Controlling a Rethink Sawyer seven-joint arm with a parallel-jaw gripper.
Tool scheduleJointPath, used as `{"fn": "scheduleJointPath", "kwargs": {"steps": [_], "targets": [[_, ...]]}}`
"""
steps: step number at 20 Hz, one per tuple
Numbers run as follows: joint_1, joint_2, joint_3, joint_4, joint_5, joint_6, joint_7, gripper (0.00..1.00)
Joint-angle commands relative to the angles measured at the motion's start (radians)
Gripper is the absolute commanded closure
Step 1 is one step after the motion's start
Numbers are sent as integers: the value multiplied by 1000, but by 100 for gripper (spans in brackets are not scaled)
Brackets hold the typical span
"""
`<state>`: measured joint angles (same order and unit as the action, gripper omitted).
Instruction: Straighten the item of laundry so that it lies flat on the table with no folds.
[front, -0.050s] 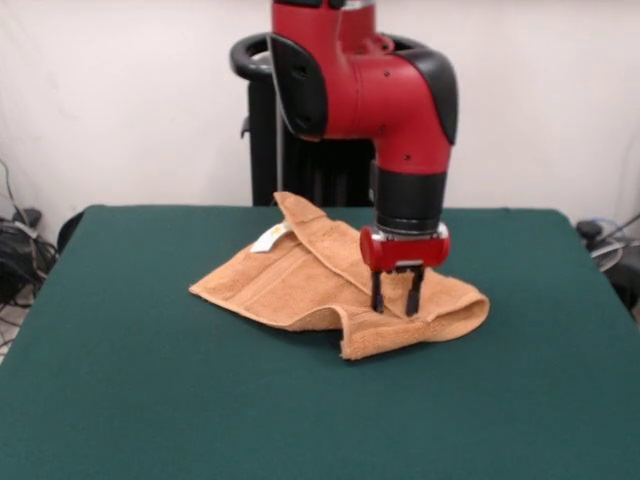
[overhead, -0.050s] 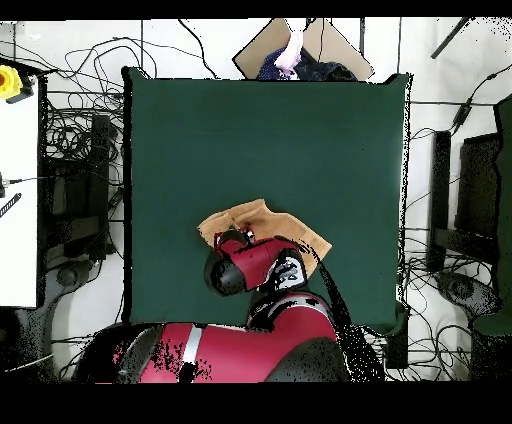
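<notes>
The item of laundry (front, -0.050s: 300, 280) is an orange-tan towel lying crumpled on the far half of the table (front, -0.050s: 150, 400). It has folds, a raised ridge running to its far corner and a small white tag (front, -0.050s: 270, 238). My gripper (front, -0.050s: 395, 304) hangs straight down over the towel's right part. Its two black fingers (front, -0.050s: 377, 293) stand apart, open, with their tips at the cloth. From overhead the arm covers much of the towel (overhead, -0.050s: 255, 218), and the gripper itself is hidden under the wrist.
In the overhead view, cables and equipment lie on the floor around the table (overhead, -0.050s: 200, 130). A cardboard box (overhead, -0.050s: 320, 45) with cloth in it sits beyond the table's far edge. A white surface (overhead, -0.050s: 18, 180) stands to the left.
</notes>
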<state>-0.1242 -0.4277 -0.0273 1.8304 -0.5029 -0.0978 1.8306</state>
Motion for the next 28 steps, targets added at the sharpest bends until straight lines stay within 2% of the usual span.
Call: {"fn": "scheduleJointPath", "kwargs": {"steps": [1, 4, 11, 15, 21, 23, 24, 28], "targets": [[-6, 43, 78, 37, 20, 138, 89, 100], [-3, 28, 89, 47, 41, 173, 93, 100], [12, -69, 113, 87, 76, 284, 84, 100], [98, -139, 47, 149, 112, 297, 157, 100], [208, -178, -28, 235, 170, 282, 247, 100], [230, -167, -41, 259, 185, 236, 264, 100], [239, -140, -54, 261, 186, 175, 276, 100], [263, 51, -107, 166, 201, -65, 273, 100]]}}
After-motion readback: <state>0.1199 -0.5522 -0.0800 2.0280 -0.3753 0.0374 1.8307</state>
